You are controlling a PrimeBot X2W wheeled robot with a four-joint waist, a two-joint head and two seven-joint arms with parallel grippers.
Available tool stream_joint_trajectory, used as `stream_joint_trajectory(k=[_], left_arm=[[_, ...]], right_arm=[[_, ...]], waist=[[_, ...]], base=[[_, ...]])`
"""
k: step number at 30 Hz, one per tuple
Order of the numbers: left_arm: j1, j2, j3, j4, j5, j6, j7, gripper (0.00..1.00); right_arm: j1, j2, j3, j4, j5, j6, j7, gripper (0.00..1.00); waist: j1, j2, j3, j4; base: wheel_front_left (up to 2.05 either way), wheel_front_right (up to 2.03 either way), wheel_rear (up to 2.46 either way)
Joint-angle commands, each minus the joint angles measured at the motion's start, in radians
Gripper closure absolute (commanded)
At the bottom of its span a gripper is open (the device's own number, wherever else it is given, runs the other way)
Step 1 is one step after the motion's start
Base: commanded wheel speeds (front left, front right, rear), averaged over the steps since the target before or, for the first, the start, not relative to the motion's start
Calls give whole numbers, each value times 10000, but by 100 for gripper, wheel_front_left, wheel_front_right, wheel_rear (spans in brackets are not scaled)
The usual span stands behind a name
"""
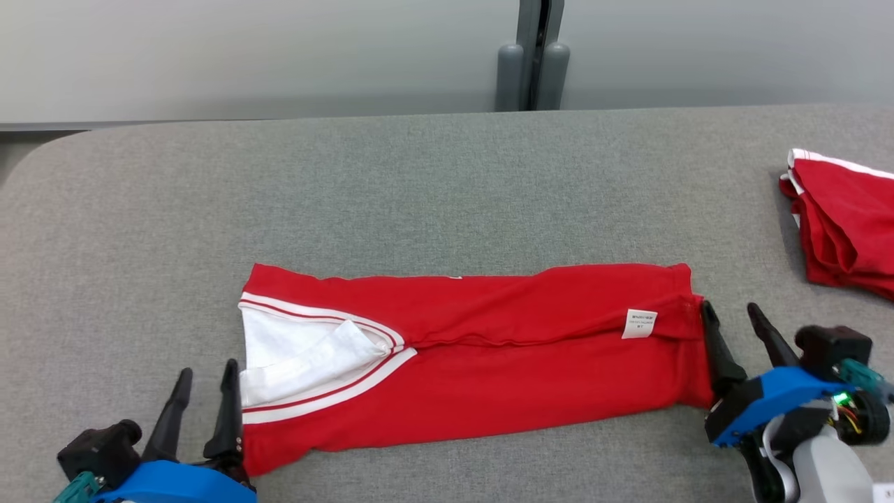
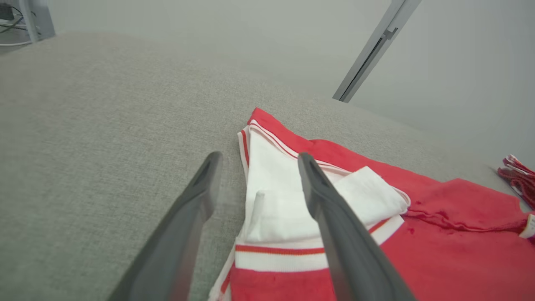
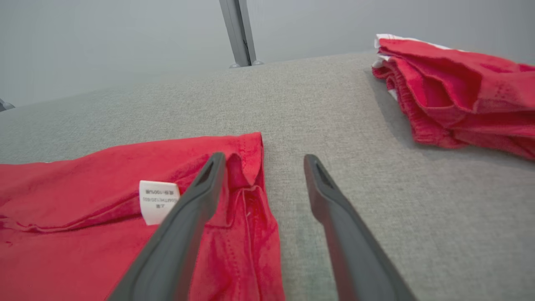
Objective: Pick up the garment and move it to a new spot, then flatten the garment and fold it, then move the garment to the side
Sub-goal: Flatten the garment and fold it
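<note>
Test room — grey padded table (image 1: 447,175), bare wall (image 1: 209,49)

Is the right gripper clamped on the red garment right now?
No, the right gripper stands open at the edge of the red garment, clamping nothing.

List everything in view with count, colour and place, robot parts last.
garment: one, red with white trim, folded into a long strip, centre of the table.
label: one, white, on the garment near its right end.
second garment: one, red with white trim, loosely folded, at the table's right edge.
table: one, grey fabric top.
post: one, grey, behind the table.
left gripper: one, dark fingers on a blue body, open, at the garment's left end.
right gripper: one, same colours, open, at the garment's right end.
</note>
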Motion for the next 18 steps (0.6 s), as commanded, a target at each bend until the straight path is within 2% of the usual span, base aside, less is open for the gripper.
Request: stream_joint_trajectory(k=[1,9,18], left_arm=[[74,-63,177,-89,165,112,-83,0],[522,-668,1216,-1180,1809,676,-138,0],[658,-1189,1341,-1525,2629,696,-142,0]], right_arm=[[206,43,-152,-106,-96,1,-115,0],[703,374,-811,-704,-332,1,32,0],[-136,493,-1100,-245,-861,1,435,0]], waist=[[1,-1,-55,23],[1,-1,-371,233],[1,-1,-290,652]], base=[[0,0,0],[0,0,0],[0,0,0]])
